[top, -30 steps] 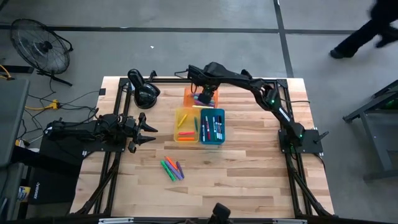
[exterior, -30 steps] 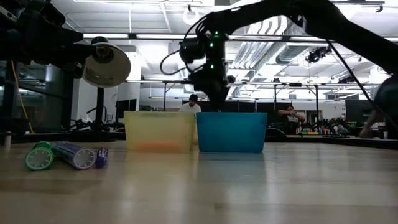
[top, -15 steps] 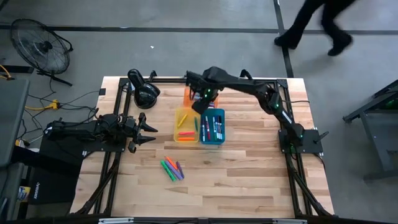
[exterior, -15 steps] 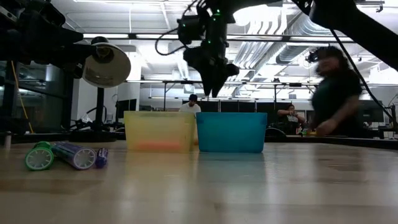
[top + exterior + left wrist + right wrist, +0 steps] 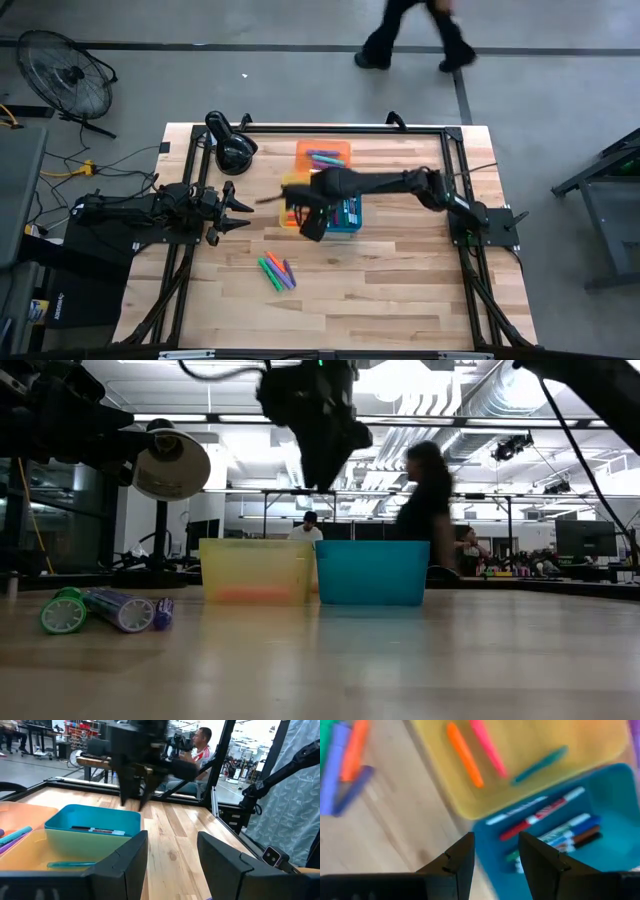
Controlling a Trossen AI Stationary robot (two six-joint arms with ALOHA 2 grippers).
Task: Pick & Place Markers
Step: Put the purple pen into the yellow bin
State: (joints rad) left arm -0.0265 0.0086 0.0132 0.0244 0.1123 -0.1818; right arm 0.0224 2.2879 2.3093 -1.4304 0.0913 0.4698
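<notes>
A: Two pincers to note. Right pincer (image 5: 312,228) hangs over the near edge of the yellow tray (image 5: 292,222) and blue tray (image 5: 350,228), above the tabletop (image 5: 400,290). Its wrist view shows the fingers (image 5: 452,865) parted with nothing between them. Empty.

B: Left pincer (image 5: 240,212)?

A: Parked at the left side of the tabletop, fingers spread, holding nothing. Waiting.

B: Where do the markers sit?

A: Loose markers (image 5: 277,271) lie in a small cluster on bare wood, nearer the front edge than the trays. Green, orange, purple. Sorted ones already lie in the yellow tray, the blue tray and the orange tray (image 5: 324,150) behind them.

B: Which way from the working pincer?

A: Toward the front of the tabletop and slightly to the left-arm side. Near, not touching. In the right wrist view the cluster (image 5: 345,765) shows just beyond the yellow tray's corner.

B: Long axes?

A: Roughly parallel, packed side by side, slanted on the diagonal. My guess: the fingers need to straddle one marker across its width, so the wrist must turn square to that slant.

B: Nearer arm?

A: Both are about equally near; the right one is already out over the work.
</notes>
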